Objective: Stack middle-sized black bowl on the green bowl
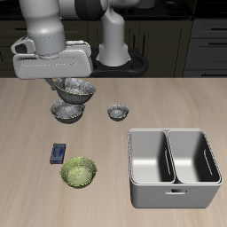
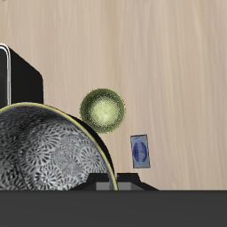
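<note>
My gripper (image 1: pixel 67 83) is shut on the rim of the middle-sized black bowl (image 1: pixel 74 89) and holds it in the air at the back of the table. The bowl's speckled grey-white inside fills much of the wrist view (image 2: pixel 49 155), with the gripper (image 2: pixel 106 184) at its rim. The green bowl (image 1: pixel 78 172) sits near the table's front edge, well forward of the held bowl. It also shows in the wrist view (image 2: pixel 104 108), on bare table beyond the held bowl's rim.
The wider dark speckled bowl (image 1: pixel 67 111) sits on the table just below the held one. The tiny dark bowl (image 1: pixel 117 112) is beside it. A small blue box (image 1: pixel 58 153) lies close to the green bowl. A grey two-compartment bin (image 1: pixel 173 164) stands at the front.
</note>
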